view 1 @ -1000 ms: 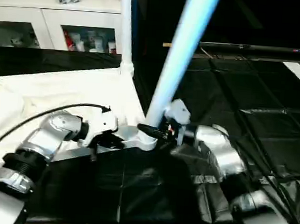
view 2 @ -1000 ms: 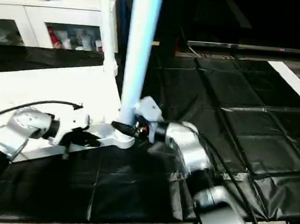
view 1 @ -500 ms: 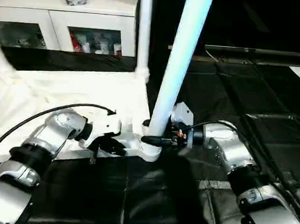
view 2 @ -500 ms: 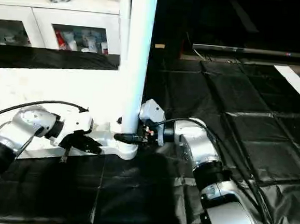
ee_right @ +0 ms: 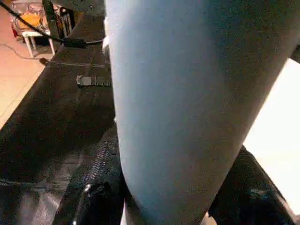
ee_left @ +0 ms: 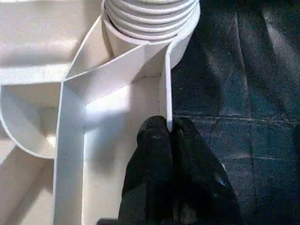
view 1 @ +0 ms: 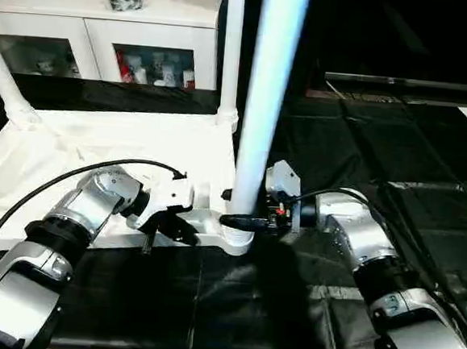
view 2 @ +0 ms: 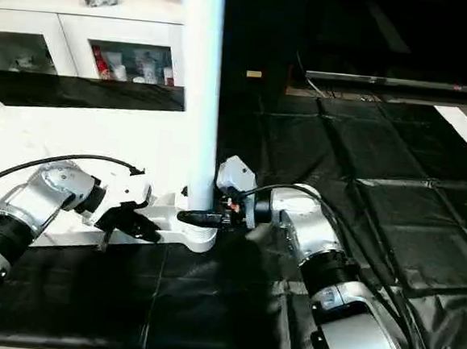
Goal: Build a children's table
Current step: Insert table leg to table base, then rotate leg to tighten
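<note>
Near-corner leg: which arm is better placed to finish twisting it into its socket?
Right. The right claw already clasps the leg just above the corner socket. The left claw is shut on the tabletop's edge rib, bracing the tabletop, so it should stay put.

The white table top lies upside down, ribbed underside up; one tapered leg stands upright in its near corner socket; two more legs rise from the far corners.

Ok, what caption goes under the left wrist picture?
Left gripper pinching the tabletop's rim beside the corner socket.
</note>
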Available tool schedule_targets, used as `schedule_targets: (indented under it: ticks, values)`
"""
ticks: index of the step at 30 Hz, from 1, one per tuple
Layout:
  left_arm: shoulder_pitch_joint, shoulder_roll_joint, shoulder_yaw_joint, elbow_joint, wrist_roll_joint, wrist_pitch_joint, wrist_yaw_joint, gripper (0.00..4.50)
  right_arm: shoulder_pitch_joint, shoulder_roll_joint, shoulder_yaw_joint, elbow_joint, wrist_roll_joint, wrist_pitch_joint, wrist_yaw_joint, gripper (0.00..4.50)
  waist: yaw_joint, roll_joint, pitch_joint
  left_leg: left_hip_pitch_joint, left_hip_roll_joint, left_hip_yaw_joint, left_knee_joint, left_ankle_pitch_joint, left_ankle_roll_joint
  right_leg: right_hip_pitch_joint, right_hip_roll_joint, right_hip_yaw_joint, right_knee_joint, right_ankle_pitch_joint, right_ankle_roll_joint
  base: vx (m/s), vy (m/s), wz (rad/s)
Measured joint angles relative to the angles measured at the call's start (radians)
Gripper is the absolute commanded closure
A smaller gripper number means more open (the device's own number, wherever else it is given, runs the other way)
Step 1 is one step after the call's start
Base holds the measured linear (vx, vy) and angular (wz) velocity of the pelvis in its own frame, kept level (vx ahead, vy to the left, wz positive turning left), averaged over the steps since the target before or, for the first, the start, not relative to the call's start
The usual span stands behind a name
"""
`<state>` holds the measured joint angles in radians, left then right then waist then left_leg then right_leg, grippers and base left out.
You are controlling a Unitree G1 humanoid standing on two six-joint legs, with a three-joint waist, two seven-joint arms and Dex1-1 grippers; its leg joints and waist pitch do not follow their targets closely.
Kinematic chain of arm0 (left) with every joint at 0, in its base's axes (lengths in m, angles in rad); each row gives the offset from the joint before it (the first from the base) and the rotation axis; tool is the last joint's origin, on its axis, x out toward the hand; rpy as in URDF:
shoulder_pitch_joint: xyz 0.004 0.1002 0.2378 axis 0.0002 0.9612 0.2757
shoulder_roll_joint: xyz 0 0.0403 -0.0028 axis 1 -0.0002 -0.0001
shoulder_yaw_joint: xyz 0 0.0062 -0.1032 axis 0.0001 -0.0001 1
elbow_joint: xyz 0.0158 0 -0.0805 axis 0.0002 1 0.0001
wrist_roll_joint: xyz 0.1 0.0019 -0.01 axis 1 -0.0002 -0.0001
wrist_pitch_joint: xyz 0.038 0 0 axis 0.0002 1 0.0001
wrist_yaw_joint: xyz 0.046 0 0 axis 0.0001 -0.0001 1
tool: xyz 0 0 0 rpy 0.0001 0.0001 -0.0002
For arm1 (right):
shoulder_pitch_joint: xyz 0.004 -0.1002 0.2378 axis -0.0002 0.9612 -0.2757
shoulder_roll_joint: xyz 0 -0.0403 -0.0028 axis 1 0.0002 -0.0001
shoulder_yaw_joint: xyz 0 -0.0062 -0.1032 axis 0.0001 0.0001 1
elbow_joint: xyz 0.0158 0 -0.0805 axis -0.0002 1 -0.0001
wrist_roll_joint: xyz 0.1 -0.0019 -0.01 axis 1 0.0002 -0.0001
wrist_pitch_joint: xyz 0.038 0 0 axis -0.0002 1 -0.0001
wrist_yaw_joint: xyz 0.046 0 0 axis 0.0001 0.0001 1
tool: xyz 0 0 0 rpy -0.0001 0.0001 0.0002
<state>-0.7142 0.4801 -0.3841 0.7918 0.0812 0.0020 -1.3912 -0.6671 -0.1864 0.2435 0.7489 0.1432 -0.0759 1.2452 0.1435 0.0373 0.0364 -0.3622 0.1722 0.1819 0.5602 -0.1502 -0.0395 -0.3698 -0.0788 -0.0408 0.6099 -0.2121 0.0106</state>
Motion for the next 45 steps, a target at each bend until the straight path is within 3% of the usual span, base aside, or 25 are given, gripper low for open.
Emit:
schedule_targets:
  ticks: [5,8,10,13,15,20,25,29,31,39,41,45]
  values:
    - [0.022,-0.023,0.066,-0.010,-0.011,0.110,0.104,4.50,-0.004,0.056,-0.050,0.052,-0.001,-0.003,-0.199,2.62,-0.011,0.001,0.003,0.008,0.000,-0.001,-0.005,-0.001,-0.001,0.001,0.000,-0.001,0.000,-0.001,0.000,0.000,0.000,0.00]
    - [0.065,-0.058,0.127,-0.085,-0.036,0.216,0.219,4.50,-0.028,0.092,-0.097,0.107,-0.003,0.002,-0.378,2.62,-0.037,-0.001,0.010,0.007,0.000,-0.007,-0.005,-0.001,-0.001,-0.001,0.000,-0.007,-0.004,-0.005,-0.003,0.000,0.000,0.00]
    - [0.082,-0.084,0.148,-0.130,-0.054,0.276,0.268,4.50,-0.045,0.103,-0.113,0.129,-0.009,0.003,-0.454,2.62,-0.058,0.001,0.013,0.003,0.000,-0.013,-0.006,-0.001,-0.001,-0.001,0.000,-0.016,-0.020,-0.005,-0.003,-0.009,0.026,-0.09]
    - [0.120,-0.148,0.194,-0.226,-0.057,0.378,0.397,4.50,-0.086,0.138,-0.140,0.179,-0.020,0.004,-0.598,2.62,-0.080,-0.003,0.013,-0.007,0.000,-0.015,-0.006,-0.001,-0.001,-0.005,-0.008,-0.027,-0.030,-0.005,-0.005,-0.005,0.037,-0.13]
    - [0.146,-0.180,0.208,-0.299,-0.043,0.448,0.475,4.50,-0.116,0.160,-0.147,0.216,-0.029,0.005,-0.676,2.62,-0.088,-0.009,0.012,-0.008,-0.003,-0.011,-0.006,-0.001,-0.001,-0.010,-0.012,-0.027,-0.030,0.000,-0.012,0.000,0.000,0.00]
    - [0.167,-0.241,0.218,-0.396,-0.014,0.559,0.611,4.50,-0.159,0.189,-0.168,0.274,-0.037,0.007,-0.799,2.62,-0.092,-0.027,0.013,-0.007,-0.002,-0.011,-0.006,-0.001,-0.001,-0.014,-0.013,-0.027,-0.031,0.000,-0.013,0.000,0.000,0.00]
    - [0.167,-0.236,0.210,-0.416,-0.007,0.576,0.641,4.50,-0.169,0.206,-0.184,0.285,-0.041,0.006,-0.826,2.62,-0.092,-0.031,0.013,-0.005,-0.002,-0.009,-0.006,-0.001,-0.001,-0.014,-0.013,-0.027,-0.031,0.006,-0.021,0.000,0.000,0.00]
    - [0.167,-0.227,0.210,-0.426,-0.007,0.591,0.641,4.50,-0.169,0.213,-0.195,0.287,-0.040,0.001,-0.826,2.62,-0.092,-0.031,0.013,-0.005,-0.001,-0.009,-0.007,-0.001,-0.001,-0.015,-0.012,-0.027,-0.031,0.008,-0.022,0.000,0.000,0.00]
    - [0.167,-0.225,0.209,-0.427,-0.008,0.592,0.641,4.50,-0.169,0.214,-0.200,0.288,-0.040,0.000,-0.822,1.92,-0.092,-0.029,0.014,-0.004,-0.001,-0.009,-0.008,-0.001,-0.001,-0.015,-0.012,-0.027,-0.031,0.009,-0.022,0.000,0.000,0.00]
    - [0.157,-0.205,0.189,-0.412,-0.018,0.545,0.607,4.50,-0.131,0.204,-0.226,0.323,-0.027,0.011,-0.769,1.38,-0.086,-0.021,0.018,-0.006,-0.001,-0.008,-0.008,-0.001,-0.001,-0.016,-0.012,-0.027,-0.031,0.020,-0.028,0.000,0.000,0.00]
    - [0.149,-0.191,0.182,-0.392,-0.021,0.514,0.585,4.50,-0.091,0.187,-0.227,0.308,-0.020,0.018,-0.715,1.05,-0.082,-0.020,0.019,-0.007,-0.001,-0.008,-0.008,-0.002,-0.003,-0.017,-0.012,-0.027,-0.031,0.025,-0.026,0.000,0.000,0.00]
    - [0.124,-0.161,0.168,-0.347,-0.025,0.458,0.542,4.50,-0.031,0.136,-0.226,0.243,-0.001,0.027,-0.583,0.84,-0.079,-0.014,0.023,-0.009,0.000,-0.008,-0.009,-0.002,-0.004,-0.018,-0.011,-0.028,-0.031,0.033,-0.026,0.000,0.000,0.00]
